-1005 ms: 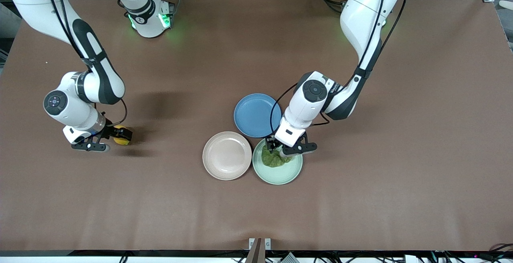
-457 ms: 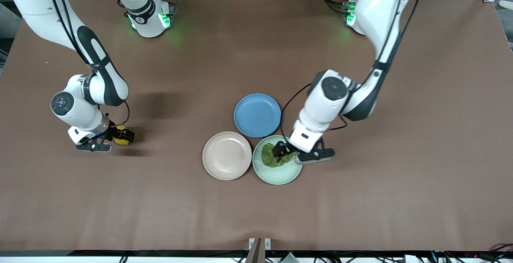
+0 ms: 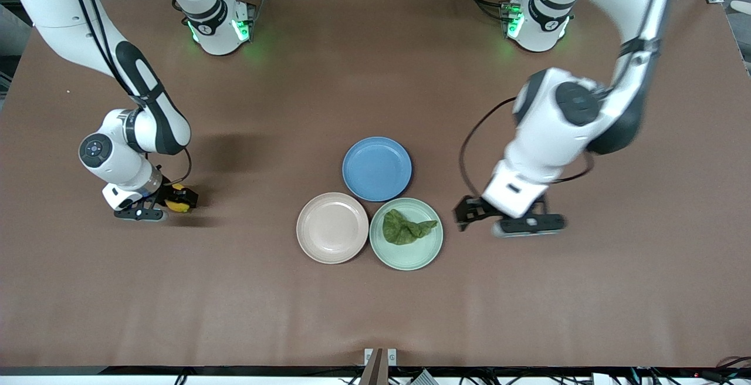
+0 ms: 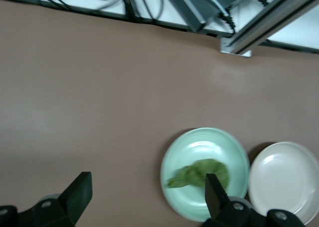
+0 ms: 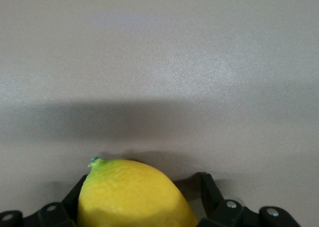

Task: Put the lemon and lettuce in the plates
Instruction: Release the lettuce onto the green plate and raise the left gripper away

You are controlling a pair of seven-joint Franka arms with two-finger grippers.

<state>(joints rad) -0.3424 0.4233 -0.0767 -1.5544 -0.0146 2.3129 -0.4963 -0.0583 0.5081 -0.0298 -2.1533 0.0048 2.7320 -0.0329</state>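
Note:
The dark green lettuce (image 3: 405, 228) lies in the mint green plate (image 3: 410, 256); both also show in the left wrist view, the lettuce (image 4: 199, 172) in the plate (image 4: 199, 142). My left gripper (image 3: 472, 216) (image 4: 147, 187) is open and empty, over bare table beside the mint plate toward the left arm's end. The beige-pink plate (image 3: 332, 228) (image 4: 284, 177) touches the mint plate and holds nothing. The yellow lemon (image 3: 174, 204) (image 5: 132, 194) sits on the table toward the right arm's end. My right gripper (image 3: 176, 202) (image 5: 142, 187) is low and open around it, with a gap at one finger.
An empty blue plate (image 3: 376, 168) sits just farther from the front camera than the two pale plates. The brown table (image 3: 375, 314) is bare between the lemon and the plates.
My left gripper let go of the lettuce in the mint plate and swung away toward the left arm's end. My right gripper shifted slightly around the lemon.

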